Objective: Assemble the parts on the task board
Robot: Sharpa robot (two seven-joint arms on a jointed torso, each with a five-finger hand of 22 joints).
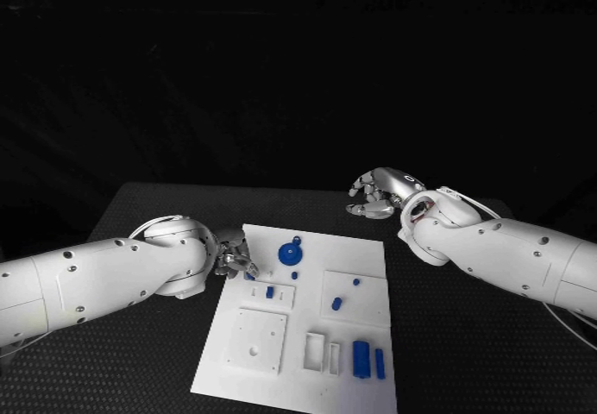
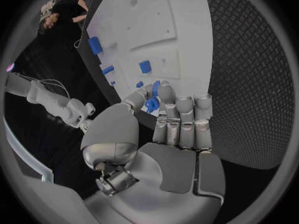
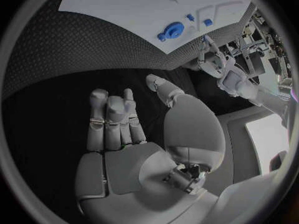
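Left wrist view, left hand [image 2: 156,134] fingers [image 2: 167,97] pinching small blue part [image 2: 152,103], right hand [image 1: 380,194] fingers apart.

White task board [image 1: 361,259] flat mid-table, long side running away from the robot. Blue parts on it: round disc [image 1: 290,254] near the far end, small pegs [image 1: 337,303] mid-board, two upright bars [image 1: 361,359] at the near edge.

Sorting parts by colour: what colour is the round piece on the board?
Blue; the round piece shows best in the head view.
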